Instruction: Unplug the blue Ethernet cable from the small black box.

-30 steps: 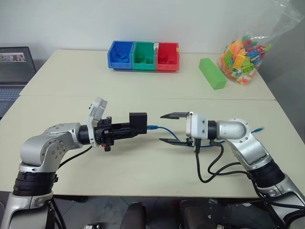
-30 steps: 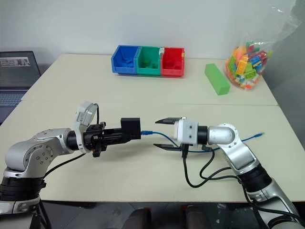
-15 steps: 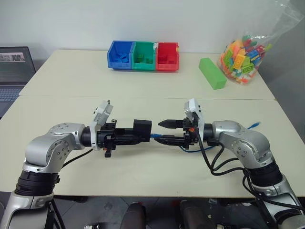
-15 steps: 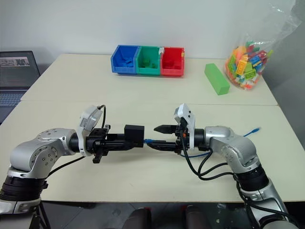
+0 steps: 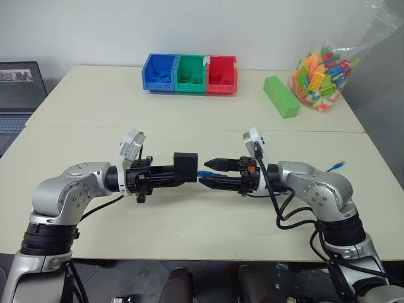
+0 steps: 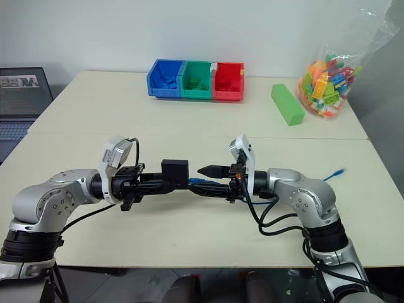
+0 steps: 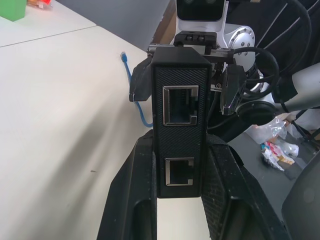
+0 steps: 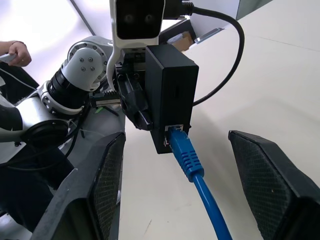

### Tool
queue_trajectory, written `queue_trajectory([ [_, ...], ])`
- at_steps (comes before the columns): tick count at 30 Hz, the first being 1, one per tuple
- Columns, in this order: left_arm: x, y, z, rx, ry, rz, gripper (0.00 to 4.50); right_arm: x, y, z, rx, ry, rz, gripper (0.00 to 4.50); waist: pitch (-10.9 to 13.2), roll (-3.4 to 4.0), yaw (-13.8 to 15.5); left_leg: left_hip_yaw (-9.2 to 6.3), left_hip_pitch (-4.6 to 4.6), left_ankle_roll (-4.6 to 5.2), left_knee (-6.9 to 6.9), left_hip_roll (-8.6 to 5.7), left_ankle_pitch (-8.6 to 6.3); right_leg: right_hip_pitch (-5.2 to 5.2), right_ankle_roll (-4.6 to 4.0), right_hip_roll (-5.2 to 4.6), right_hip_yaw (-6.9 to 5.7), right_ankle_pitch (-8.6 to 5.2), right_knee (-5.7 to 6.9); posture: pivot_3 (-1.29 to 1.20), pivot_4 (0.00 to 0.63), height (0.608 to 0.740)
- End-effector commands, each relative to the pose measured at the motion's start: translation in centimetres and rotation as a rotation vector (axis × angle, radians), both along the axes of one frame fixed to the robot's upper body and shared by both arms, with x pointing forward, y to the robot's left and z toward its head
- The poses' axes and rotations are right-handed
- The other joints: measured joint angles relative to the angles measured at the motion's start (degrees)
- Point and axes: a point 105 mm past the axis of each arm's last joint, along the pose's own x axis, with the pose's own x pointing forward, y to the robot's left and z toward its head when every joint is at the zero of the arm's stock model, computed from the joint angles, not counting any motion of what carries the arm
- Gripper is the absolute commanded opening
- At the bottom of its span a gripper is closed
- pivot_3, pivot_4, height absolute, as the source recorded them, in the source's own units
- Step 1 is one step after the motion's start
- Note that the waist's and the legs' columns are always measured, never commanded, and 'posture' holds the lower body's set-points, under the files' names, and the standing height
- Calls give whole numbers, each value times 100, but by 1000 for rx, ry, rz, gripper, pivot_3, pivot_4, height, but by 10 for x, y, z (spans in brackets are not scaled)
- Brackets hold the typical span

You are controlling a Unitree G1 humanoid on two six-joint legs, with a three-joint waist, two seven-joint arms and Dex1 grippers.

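My left gripper [image 5: 183,174] is shut on the small black box [image 5: 185,162] and holds it level above the table, pointing right. In the left wrist view the box [image 7: 181,125] sits clamped between both fingers [image 7: 134,200], and two empty ports face the camera. The blue Ethernet cable [image 8: 184,154] is plugged into the box's far side [image 8: 170,100]. My right gripper [image 5: 203,173] points left at the box and is open. Its fingers [image 8: 102,190] stand on either side of the plug without touching it. The cable runs back under the right arm to its free end [image 5: 339,165].
Blue [image 5: 159,72], green [image 5: 190,74] and red [image 5: 221,74] bins stand at the table's back. A green block [image 5: 281,96] and a bag of bricks [image 5: 322,69] lie back right. A laptop [image 5: 19,95] sits far left. A person's hand [image 8: 15,50] shows beyond the table.
My right gripper has rolled about its axis and edged left, so its open fingers now straddle the cable's plug at the box. The left gripper still holds the box in place.
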Motion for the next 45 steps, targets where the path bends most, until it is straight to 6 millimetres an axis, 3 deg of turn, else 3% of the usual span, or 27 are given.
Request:
queue_trajectory([
  [1,0,-2,14,-20,-53,-12,777,-1,2,10,33,-21,-3,3483,0,0,0,0,0,0,0,0,0,0,0,0,0,0,0,0,150,740],
  [10,0,-1,15,-17,-58,-9,777,-2,5,7,19,-21,-4,3483,0,0,0,1,-1,0,-1,0,0,-1,0,0,1,0,0,0,150,740],
  [27,2,-1,19,-30,-66,-7,777,-2,6,6,-1,-37,17,95,0,0,-1,1,-2,0,-2,0,0,-2,2,0,1,-1,-1,0,150,740],
  [36,1,0,18,-17,-65,-25,777,-1,3,6,-5,-35,22,78,0,0,-2,1,-3,0,-2,0,0,-3,4,0,1,-2,-2,0,150,740],
  [45,5,15,16,27,-72,32,777,13,-32,-11,-95,-2,-54,78,0,0,0,2,-3,0,-2,-1,0,-3,6,0,0,-3,-4,0,150,740],
])
